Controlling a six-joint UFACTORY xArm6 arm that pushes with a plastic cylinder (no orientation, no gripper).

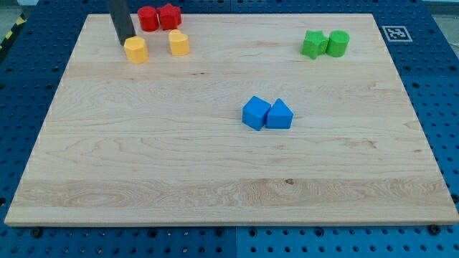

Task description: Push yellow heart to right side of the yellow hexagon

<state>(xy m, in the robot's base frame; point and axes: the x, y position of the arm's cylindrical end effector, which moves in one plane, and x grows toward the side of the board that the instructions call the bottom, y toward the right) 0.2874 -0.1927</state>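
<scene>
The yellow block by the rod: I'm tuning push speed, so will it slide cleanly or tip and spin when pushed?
The yellow block looks squat and flat-bottomed, so it will probably slide rather than tip or roll. The wooden board looks smooth, so friction is likely modest. My tip sits at its upper-left edge, off-centre, so the block may well rotate.

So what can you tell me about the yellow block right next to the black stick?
The yellow block is small and chunky, a warm orange-yellow with a smooth, plastic-like look. Its exact shape is hard to make out. It sits flat on the wooden board near the view's top left. My tip is right at its upper-left edge, seemingly touching. Another yellow block sits apart, to the view's right.
</scene>
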